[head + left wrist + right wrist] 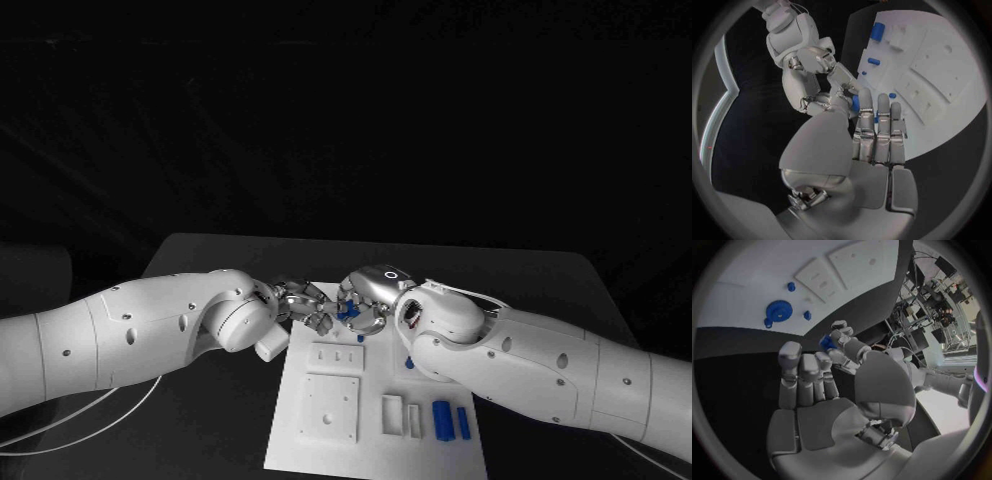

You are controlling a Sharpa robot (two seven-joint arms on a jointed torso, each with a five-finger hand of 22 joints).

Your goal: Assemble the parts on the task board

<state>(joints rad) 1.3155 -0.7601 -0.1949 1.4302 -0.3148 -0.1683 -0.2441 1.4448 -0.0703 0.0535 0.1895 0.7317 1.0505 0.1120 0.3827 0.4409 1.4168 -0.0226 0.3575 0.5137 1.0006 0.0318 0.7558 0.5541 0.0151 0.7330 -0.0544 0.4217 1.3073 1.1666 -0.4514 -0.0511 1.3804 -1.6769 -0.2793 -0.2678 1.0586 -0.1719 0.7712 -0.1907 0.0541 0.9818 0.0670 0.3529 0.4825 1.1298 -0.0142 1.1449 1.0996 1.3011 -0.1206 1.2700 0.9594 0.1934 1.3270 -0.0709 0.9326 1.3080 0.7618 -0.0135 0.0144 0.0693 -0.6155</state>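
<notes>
left hand [300, 300]: over the far end of the board [325, 450], fingers [879, 122] straight and side by side, a small blue part [856, 102] at their tips; whether they grip it, cannot tell. right hand [372, 300]: facing the left, thumb and a finger pinching a small blue piece [827, 343]. gear [777, 310]: blue, flat on the board beyond the right fingers [804, 377]. two blue pegs [453, 423]: lying at the board's near end, well apart from both hands. worktop [548, 275]: black.
</notes>
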